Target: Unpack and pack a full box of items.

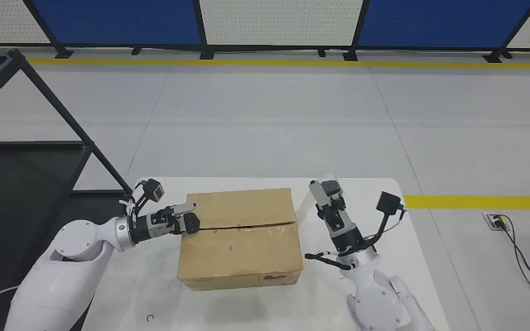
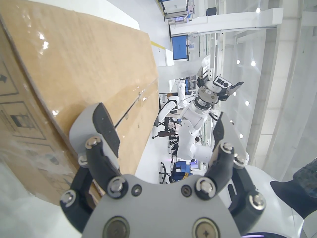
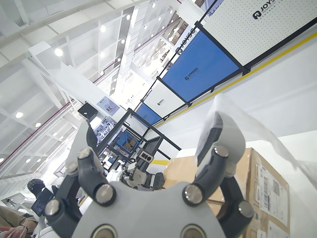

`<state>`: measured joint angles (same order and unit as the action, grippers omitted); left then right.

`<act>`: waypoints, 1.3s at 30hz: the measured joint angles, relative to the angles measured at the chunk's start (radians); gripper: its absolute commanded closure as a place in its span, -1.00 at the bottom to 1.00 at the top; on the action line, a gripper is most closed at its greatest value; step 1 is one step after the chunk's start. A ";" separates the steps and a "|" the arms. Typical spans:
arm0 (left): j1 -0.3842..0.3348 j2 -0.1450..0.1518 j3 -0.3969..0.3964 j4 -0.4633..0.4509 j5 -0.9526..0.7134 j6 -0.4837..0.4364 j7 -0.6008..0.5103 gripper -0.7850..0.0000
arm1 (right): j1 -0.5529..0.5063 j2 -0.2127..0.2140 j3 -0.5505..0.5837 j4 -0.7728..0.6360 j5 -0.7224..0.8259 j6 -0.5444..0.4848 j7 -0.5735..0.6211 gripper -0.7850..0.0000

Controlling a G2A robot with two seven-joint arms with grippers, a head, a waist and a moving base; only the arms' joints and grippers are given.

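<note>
A closed brown cardboard box [image 1: 240, 240] sits mid-table, its top flaps meeting at a seam [image 2: 135, 102]. My left gripper [image 1: 190, 223] is at the box's left edge by that seam. It is open [image 2: 161, 115], with one finger [image 2: 105, 122] over the box top and the other up in the air above it. My right gripper [image 1: 320, 190] is raised past the box's right end, pointing away from the table. It stands open [image 3: 151, 122], and a strip of clear film [image 3: 247, 125] clings to one finger [image 3: 216, 130]. The box's labelled end [image 3: 267, 182] lies below that finger.
The white table [image 1: 373, 199] has bare surface on both sides of the box and in front of it. A black metal frame [image 1: 74, 132] stands at the table's left. Blue and white partition panels [image 1: 273, 21] line the far side of the floor.
</note>
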<state>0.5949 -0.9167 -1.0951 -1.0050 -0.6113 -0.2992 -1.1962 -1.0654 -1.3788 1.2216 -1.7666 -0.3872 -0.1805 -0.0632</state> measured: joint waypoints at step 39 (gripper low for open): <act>0.029 -0.009 -0.052 -0.019 0.017 0.008 -0.006 -1.00 | 0.042 -0.011 -0.002 -0.037 0.029 0.004 0.130 -1.00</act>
<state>0.6241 -0.9256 -1.1472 -1.0241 -0.5948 -0.2913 -1.2019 -1.0234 -1.3894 1.2194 -1.8037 -0.3581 -0.1762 0.0664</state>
